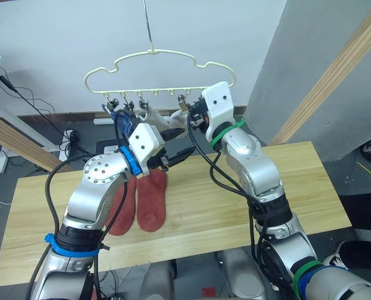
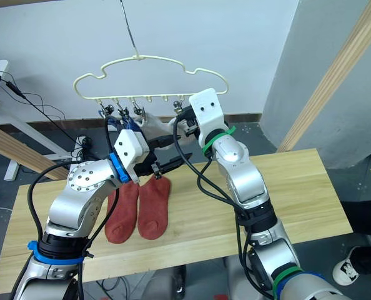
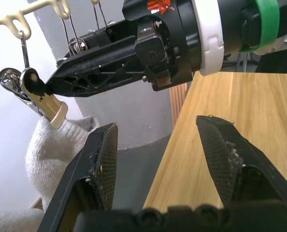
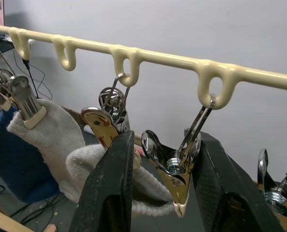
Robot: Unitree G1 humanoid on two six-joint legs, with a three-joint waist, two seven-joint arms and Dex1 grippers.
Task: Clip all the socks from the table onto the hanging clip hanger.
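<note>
Both grippers are raised at the row of clips under the clip hanger (image 1: 157, 65), above the far edge of the table (image 1: 279, 187). Right gripper (image 4: 163, 159) has its two black fingers spread apart around a metal clip (image 4: 175, 176), gripping nothing. Left gripper (image 3: 158, 159) is spread wide and empty, just beside the right one.

That table is long, of pale yellowish planks, standing on a grey floor before a white wall, with slanted wooden poles (image 1: 335, 69) at either side and black cables (image 1: 42, 106) on the floor to the left.

Two rust-red socks (image 1: 151, 200) lie side by side on the table, below the left arm. Blue socks (image 2: 120, 122) and two light grey socks (image 4: 51, 140) already hang from clips, just left of the right gripper.
</note>
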